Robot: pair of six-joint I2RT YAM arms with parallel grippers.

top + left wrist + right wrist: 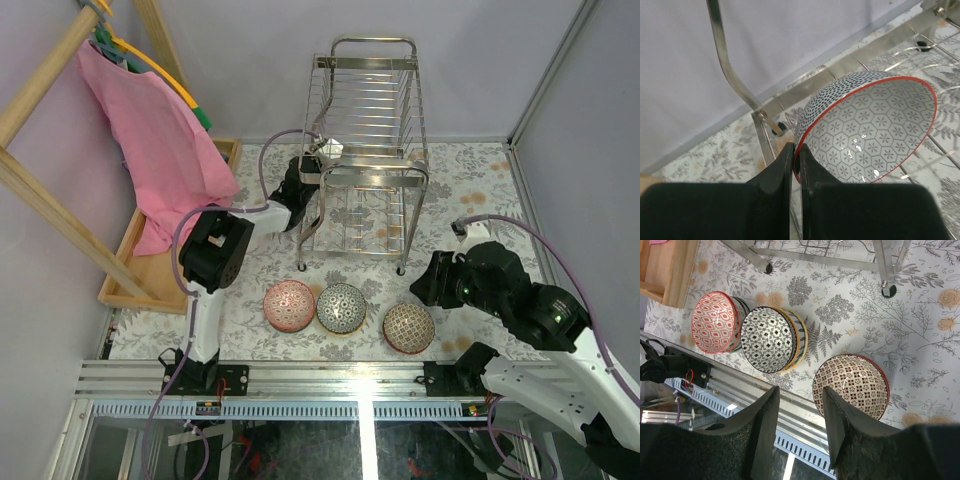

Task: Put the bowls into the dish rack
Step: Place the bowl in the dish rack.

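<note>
From above, a bowl (331, 148) is seen clamped by the left gripper (318, 155) at the left side of the dish rack (372, 171); other bowls (340, 307) are set before it. At the left wrist, the rim is pinched, the bowl tilted on edge over the rack. At the right wrist, the right gripper (800, 392) is shown open, nearest the brown bowl (850, 385).

Bright even light, soft shadows, sharp pics (glare specks on bowl (865, 137)).

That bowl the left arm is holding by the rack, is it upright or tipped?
Tipped on edge: the bowl turns its patterned inside sideways, red rim pinched in the left pincer.
</note>
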